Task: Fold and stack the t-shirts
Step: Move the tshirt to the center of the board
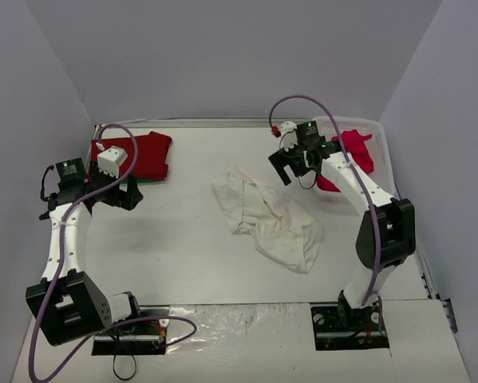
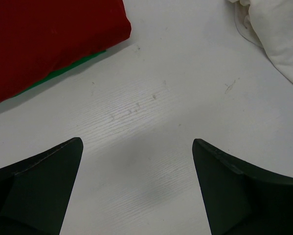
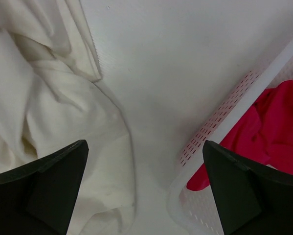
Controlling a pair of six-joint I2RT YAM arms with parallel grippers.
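Note:
A cream-white t-shirt lies crumpled in the middle of the table, also seen in the right wrist view and at the upper right of the left wrist view. A red t-shirt lies folded at the back left, over a green edge. A pinkish-red t-shirt sits bunched in the white lattice basket. My right gripper hangs open and holds nothing, between the white shirt and the basket. My left gripper is open over bare table beside the red shirt.
The basket's perforated wall is just right of my right gripper. Grey walls close the table on three sides. Purple cables arc over both arms.

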